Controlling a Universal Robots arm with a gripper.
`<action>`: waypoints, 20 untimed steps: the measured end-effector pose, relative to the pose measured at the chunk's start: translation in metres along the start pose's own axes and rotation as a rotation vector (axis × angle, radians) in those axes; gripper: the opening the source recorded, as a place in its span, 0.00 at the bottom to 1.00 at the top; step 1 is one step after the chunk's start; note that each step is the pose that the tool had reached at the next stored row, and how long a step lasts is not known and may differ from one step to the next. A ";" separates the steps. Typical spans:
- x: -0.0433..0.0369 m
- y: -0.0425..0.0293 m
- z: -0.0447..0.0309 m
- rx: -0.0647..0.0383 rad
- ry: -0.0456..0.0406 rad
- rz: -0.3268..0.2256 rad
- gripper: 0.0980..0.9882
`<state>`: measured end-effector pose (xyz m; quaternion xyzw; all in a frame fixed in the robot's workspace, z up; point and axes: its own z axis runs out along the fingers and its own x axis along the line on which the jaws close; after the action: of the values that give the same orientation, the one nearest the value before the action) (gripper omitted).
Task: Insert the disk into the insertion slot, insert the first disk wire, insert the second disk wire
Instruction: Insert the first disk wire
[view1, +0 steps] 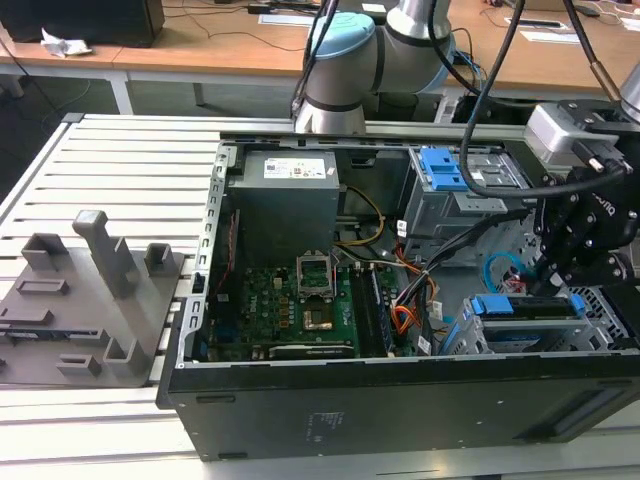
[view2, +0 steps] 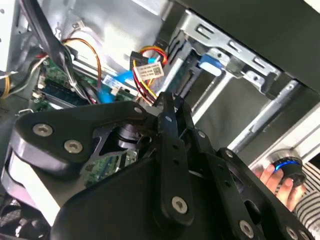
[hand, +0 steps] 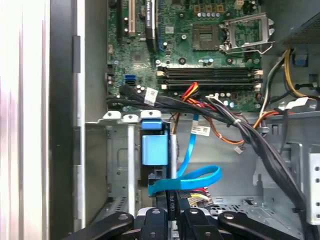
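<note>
Blue-framed disk (view1: 525, 307) is already sitting in the slot (view1: 460, 338), so we are clenching our gripper (hand: 172, 219) on a black wire (hand: 172, 206) just beside it, apparently for plugging.

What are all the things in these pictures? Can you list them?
computer case: one, black, on the table
table: one, silver slats, under the case
circuit board: one, green, inside the case
power box: one, grey, inside the case
disk: one, silver, blue frame, in the slot
slot: one, silver-grey cage, exterior view's right
tall cage: one, grey, blue clip, beside the slot
flat cable: one, bright blue, looped near the slot
holder block: one, grey, exterior view's left
hand: one, on a blue-lit knob
arm: one, silver and blue, behind the case
gripper: one, black, over the slot
</note>
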<state>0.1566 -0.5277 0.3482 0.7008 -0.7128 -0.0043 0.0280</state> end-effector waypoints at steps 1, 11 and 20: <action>0.0003 -0.0009 0.0001 0.000 0.0002 0.000 0.10; -0.0002 -0.0160 0.0078 -0.001 0.0003 0.000 0.10; 0.0033 -0.0150 0.0107 -0.001 -0.0185 -0.001 0.10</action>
<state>0.1711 -0.5316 0.3369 0.7010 -0.7128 -0.0111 0.0217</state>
